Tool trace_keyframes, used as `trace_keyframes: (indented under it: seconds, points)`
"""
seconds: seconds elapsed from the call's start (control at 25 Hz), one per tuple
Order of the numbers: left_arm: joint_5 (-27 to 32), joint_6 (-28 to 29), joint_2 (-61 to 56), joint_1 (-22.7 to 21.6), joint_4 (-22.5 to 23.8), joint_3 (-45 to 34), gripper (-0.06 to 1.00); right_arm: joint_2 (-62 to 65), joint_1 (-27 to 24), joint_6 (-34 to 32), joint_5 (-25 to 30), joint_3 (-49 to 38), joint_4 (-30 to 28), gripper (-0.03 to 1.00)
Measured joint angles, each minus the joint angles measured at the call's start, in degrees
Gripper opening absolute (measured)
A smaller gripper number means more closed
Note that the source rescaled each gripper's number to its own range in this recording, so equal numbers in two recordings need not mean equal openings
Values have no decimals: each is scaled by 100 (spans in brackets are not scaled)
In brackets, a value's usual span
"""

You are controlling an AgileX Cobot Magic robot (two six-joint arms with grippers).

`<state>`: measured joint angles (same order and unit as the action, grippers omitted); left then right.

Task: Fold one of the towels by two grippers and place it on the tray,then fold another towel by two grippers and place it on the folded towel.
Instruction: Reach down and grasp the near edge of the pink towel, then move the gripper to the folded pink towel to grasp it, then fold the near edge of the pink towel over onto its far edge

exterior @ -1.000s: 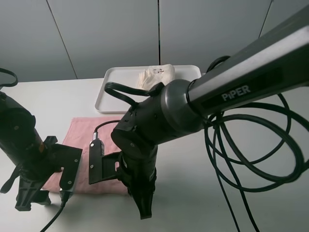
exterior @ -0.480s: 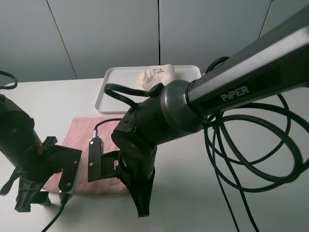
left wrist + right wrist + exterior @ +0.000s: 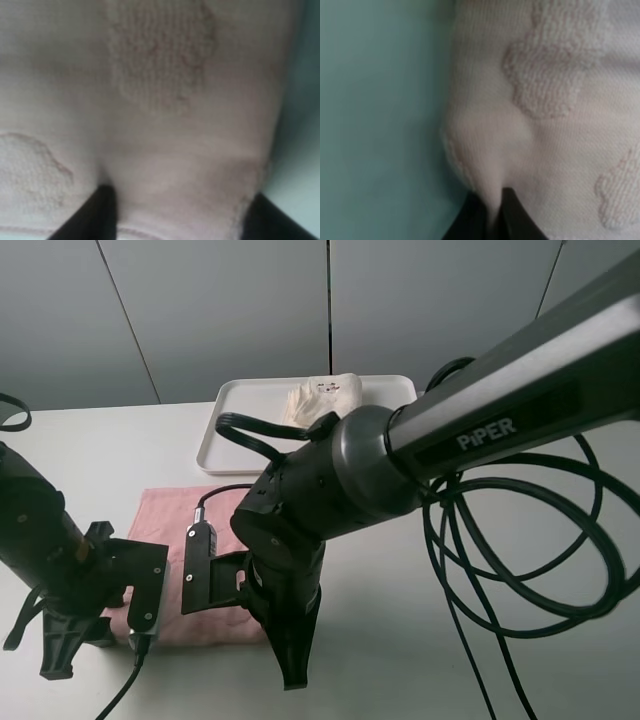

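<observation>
Towel (image 3: 175, 510) of embossed pink terry puckers, pinched by right gripper (image 3: 492, 202); left gripper (image 3: 182, 212) gapes.

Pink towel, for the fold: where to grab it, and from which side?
The two near corners, one per gripper, from above: the pink towel lies flat on the table, so an edge pinch should lift it. The right gripper has one corner's edge pinched; the left gripper straddles the other.

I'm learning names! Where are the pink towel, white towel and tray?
pink towel (image 3: 175, 508): high view, its uncovered far left part.
white towel (image 3: 322, 398): high view, its middle.
tray (image 3: 385, 390): high view, bare floor by the right rim.
</observation>
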<state>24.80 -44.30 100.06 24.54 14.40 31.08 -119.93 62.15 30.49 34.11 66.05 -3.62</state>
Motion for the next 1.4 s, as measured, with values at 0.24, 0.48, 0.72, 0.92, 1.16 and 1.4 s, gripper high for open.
trace_keyframes:
  seconds: [0.24,0.48,0.72,0.92,1.16,1.4]
  points:
    - [-154,99,0,0,82,0,1,0,0,-486,11,0,0,0]
    - [-152,332,-24,0,41,0,1,84,-109,-833,111,0,13,0]
    - [-190,610,-339,0,-115,-47,1,551,-483,-974,318,0,243,0]
    - [-190,906,-825,0,-377,-47,1,934,-735,-986,703,0,549,0]
    - [33,942,-1522,0,-1116,-59,1,1302,-748,-993,1334,0,654,0]
    - [695,952,-2026,0,-1960,-59,1,1437,-748,-1028,1923,0,935,0]
